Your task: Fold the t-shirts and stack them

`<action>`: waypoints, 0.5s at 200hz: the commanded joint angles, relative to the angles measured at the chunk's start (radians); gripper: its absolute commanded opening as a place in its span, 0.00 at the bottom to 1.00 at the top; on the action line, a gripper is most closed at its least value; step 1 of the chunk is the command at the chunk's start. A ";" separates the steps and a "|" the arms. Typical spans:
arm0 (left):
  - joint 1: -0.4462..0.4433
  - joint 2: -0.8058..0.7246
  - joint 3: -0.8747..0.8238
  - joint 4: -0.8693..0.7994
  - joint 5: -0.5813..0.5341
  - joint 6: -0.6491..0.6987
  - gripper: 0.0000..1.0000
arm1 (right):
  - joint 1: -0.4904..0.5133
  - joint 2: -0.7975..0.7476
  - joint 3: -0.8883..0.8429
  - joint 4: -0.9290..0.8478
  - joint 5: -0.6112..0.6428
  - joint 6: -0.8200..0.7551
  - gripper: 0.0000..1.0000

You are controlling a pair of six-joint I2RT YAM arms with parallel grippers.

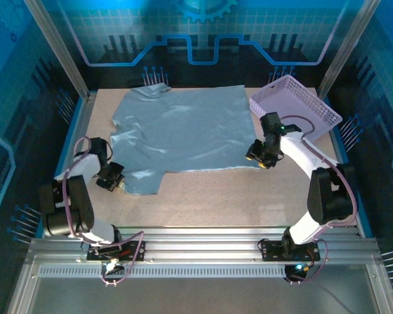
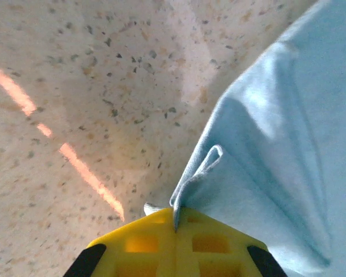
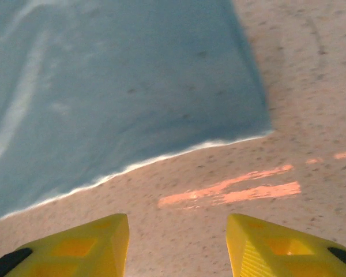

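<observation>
Well, the t-shirt (image 1: 183, 134) lies spread on the worktop (image 1: 236, 196), thin and limp; it will sag, so I'd take corners. My left hand (image 2: 174, 222) is pinched on what looks like its sleeve edge; my right hand (image 3: 177, 242) hangs open by the hem corner.

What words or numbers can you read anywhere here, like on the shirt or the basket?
None can be read.
The t-shirt shows plain blue-grey cloth, no lettering facing up.
The basket shows no label.
The back wall has only a gear and line pattern, no words.
</observation>
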 commanded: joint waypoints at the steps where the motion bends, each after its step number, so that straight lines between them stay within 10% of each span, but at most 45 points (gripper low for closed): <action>1: -0.012 -0.049 -0.024 -0.051 -0.035 -0.066 0.00 | -0.034 0.066 0.021 -0.041 0.049 0.084 0.46; 100: -0.013 -0.085 -0.048 -0.051 -0.014 -0.081 0.00 | -0.048 0.209 0.038 0.044 -0.008 0.161 0.37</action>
